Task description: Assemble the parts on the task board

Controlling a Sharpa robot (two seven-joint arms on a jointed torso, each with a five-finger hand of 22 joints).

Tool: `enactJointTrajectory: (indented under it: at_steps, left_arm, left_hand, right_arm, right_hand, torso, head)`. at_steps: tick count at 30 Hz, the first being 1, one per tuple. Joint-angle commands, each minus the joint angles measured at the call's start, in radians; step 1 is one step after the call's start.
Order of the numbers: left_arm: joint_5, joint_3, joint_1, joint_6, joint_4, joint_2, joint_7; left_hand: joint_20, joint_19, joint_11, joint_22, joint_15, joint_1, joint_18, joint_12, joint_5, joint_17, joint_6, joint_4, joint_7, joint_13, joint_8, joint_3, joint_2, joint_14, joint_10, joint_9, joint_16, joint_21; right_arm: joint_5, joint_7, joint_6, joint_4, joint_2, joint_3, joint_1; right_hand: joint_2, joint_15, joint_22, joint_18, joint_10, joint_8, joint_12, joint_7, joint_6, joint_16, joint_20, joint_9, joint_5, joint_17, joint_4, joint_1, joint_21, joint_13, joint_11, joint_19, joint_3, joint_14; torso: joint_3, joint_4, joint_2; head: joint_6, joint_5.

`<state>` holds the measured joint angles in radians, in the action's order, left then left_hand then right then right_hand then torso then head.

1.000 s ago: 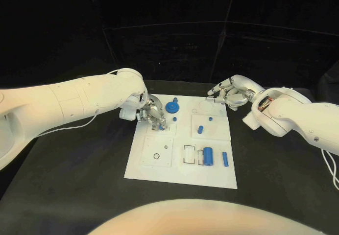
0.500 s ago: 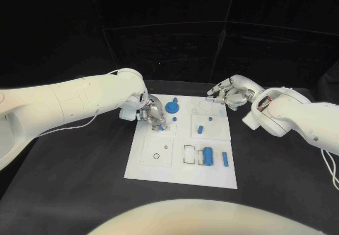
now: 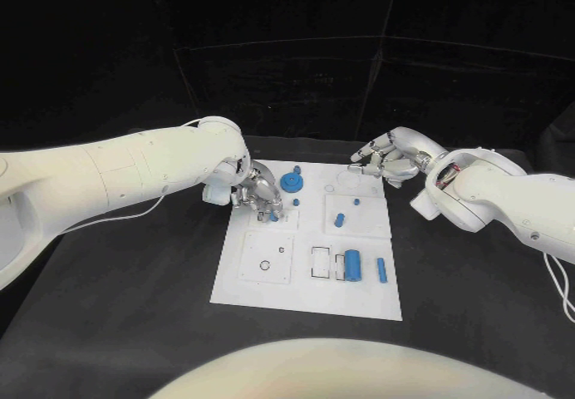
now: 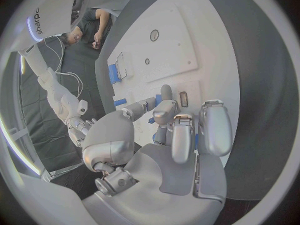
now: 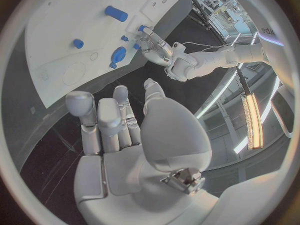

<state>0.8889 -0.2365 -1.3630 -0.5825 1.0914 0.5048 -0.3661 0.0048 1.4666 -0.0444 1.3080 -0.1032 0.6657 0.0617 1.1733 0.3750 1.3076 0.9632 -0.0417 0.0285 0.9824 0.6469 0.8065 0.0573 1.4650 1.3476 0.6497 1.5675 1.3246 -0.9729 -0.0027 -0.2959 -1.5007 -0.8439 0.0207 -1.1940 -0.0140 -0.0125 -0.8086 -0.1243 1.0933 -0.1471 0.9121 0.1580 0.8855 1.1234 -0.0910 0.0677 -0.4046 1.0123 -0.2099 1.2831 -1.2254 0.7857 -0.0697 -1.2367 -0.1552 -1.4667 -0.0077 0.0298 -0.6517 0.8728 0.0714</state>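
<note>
The white task board [image 3: 273, 287] lies mid-table. My left hand [image 3: 258, 197] is low over its far-left part, fingers curled round a small blue part [image 3: 273, 218] that touches the board; in the left wrist view the left hand [image 4: 178, 135] shows blue [image 4: 152, 120] between its fingertips. My right hand [image 3: 390, 158] hovers over the board's far-right corner, holding nothing; the right hand [image 5: 119, 125] has its fingers apart. A blue gear-like part [image 3: 293, 181], a short peg [image 3: 341, 220], a thick cylinder [image 3: 355, 265] and a slim cylinder [image 3: 382, 270] lie on the board.
Black tabletop [image 3: 144, 283] surrounds the board on all sides. The board's near-left square [image 3: 268, 258] has a small ring and holes. An outlined slot [image 3: 321, 261] lies beside the thick cylinder.
</note>
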Motion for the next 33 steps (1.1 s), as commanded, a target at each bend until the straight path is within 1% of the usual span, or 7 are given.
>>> enactJointTrajectory:
  at_steps: [1, 6, 14, 18, 25, 29, 33]
  left_arm:
    - [-0.018, -0.002, 0.004, -0.016, 0.002, -0.004, -0.006]
    - [-0.02, -0.002, 0.004, -0.018, 0.001, -0.005, -0.006]
    - [-0.021, -0.002, 0.004, -0.014, -0.002, -0.006, -0.006]
    - [-0.021, -0.002, 0.004, -0.014, -0.005, -0.007, -0.006]
    - [-0.021, -0.002, 0.004, -0.018, -0.011, -0.008, -0.006]
    - [-0.019, -0.002, 0.004, -0.019, -0.013, -0.009, -0.006]
    - [-0.011, -0.002, 0.004, -0.021, -0.013, -0.009, -0.006]
  left_hand:
    - [0.004, 0.009, -0.004, 0.004, 0.001, -0.008, 0.003, -0.003, 0.004, 0.263, 0.018, -0.083, -0.007, 0.002, -0.004, 0.099, 0.012, 0.106, 0.001, 0.002, 0.003, 0.002]
    - [0.003, 0.01, -0.005, 0.006, 0.001, -0.025, 0.003, -0.001, -0.004, 0.263, 0.021, -0.074, -0.009, 0.004, -0.007, 0.095, 0.02, 0.106, 0.002, 0.005, 0.003, 0.003]
    - [0.002, 0.01, -0.006, 0.006, 0.0, -0.053, 0.003, -0.001, -0.041, 0.263, 0.024, -0.064, -0.01, 0.004, -0.012, 0.095, 0.037, 0.106, 0.001, 0.01, 0.003, 0.001]
    - [0.002, 0.01, -0.006, 0.007, 0.0, -0.071, 0.003, 0.0, -0.092, 0.263, 0.025, -0.061, -0.011, 0.006, -0.017, 0.101, 0.05, 0.106, 0.001, 0.014, 0.003, 0.0]
    - [0.002, 0.011, -0.006, 0.009, 0.0, -0.083, 0.003, 0.002, -0.12, 0.263, 0.029, -0.059, -0.011, 0.009, -0.02, 0.107, 0.058, 0.106, 0.002, 0.017, 0.003, 0.001]
    - [0.002, 0.011, -0.007, 0.01, 0.0, -0.099, 0.003, 0.004, -0.184, 0.263, 0.034, -0.052, -0.012, 0.012, -0.026, 0.11, 0.071, 0.106, 0.004, 0.019, 0.003, 0.0]
    - [0.002, 0.012, -0.007, 0.011, 0.0, -0.105, 0.002, 0.005, -0.199, 0.263, 0.037, -0.051, -0.012, 0.014, -0.029, 0.11, 0.073, 0.106, 0.005, 0.019, 0.003, 0.001]
  right_arm:
    - [0.002, 0.009, 0.0, -0.001, 0.001, -0.001, -0.002]
    - [0.002, 0.009, 0.0, -0.001, 0.0, -0.001, -0.002]
    - [0.002, 0.009, 0.002, -0.001, 0.001, -0.001, -0.002]
    - [0.002, 0.009, 0.002, -0.002, 0.001, -0.001, -0.002]
    - [0.002, 0.008, 0.003, -0.002, 0.001, -0.001, -0.002]
    - [0.002, 0.008, 0.003, -0.002, 0.001, -0.001, -0.002]
    - [0.002, 0.009, 0.003, -0.002, 0.001, -0.001, -0.002]
  right_hand:
    - [0.0, 0.0, 0.0, -0.012, -0.006, -0.006, 0.006, 0.0, -0.005, -0.004, -0.003, 0.001, -0.007, 0.001, -0.007, 0.003, 0.005, -0.001, 0.0, 0.003, 0.0, 0.002]
    - [0.0, 0.0, 0.0, -0.012, -0.006, -0.006, 0.006, 0.0, -0.005, -0.004, -0.003, 0.001, -0.007, 0.001, -0.007, 0.003, 0.005, -0.001, 0.0, 0.003, 0.0, 0.002]
    - [0.001, 0.0, 0.0, -0.012, -0.006, -0.006, 0.007, 0.0, -0.005, -0.005, -0.003, 0.001, -0.011, 0.001, -0.007, 0.005, 0.005, -0.001, 0.001, 0.002, 0.0, 0.001]
    - [0.001, 0.0, 0.0, -0.012, -0.006, -0.007, 0.007, 0.0, -0.005, -0.004, -0.003, 0.001, -0.013, 0.002, -0.008, 0.006, 0.005, -0.001, 0.001, 0.002, 0.0, 0.001]
    - [0.002, -0.001, 0.002, -0.012, -0.009, -0.011, 0.008, -0.001, -0.007, -0.007, -0.002, 0.0, -0.056, 0.003, -0.014, 0.018, 0.008, -0.006, 0.002, 0.001, -0.002, 0.0]
    - [0.002, -0.001, 0.003, -0.012, -0.009, -0.012, 0.008, -0.001, -0.007, -0.008, -0.001, 0.0, -0.066, 0.004, -0.016, 0.02, 0.008, -0.007, 0.002, 0.0, -0.002, 0.0]
    - [0.002, -0.001, 0.003, -0.012, -0.009, -0.013, 0.008, -0.001, -0.008, -0.008, -0.001, 0.0, -0.07, 0.004, -0.017, 0.021, 0.009, -0.008, 0.002, 0.0, -0.002, 0.0]
  torso:
    - [-0.0001, -0.0006, 0.0]
    - [-0.0002, 0.0001, 0.0]
    - [-0.0002, 0.0001, 0.0]
    - [0.0, -0.0004, 0.0]
    - [-0.0004, 0.0006, 0.001]
    - [-0.0001, 0.0002, 0.0]
    - [-0.0004, -0.0002, 0.001]
  head:
    - [0.0, 0.001]
    - [0.0, 0.0]
    - [0.0, -0.001]
    - [0.0, -0.002]
    - [0.0, -0.002]
    - [0.0, -0.002]
    - [0.0, -0.002]
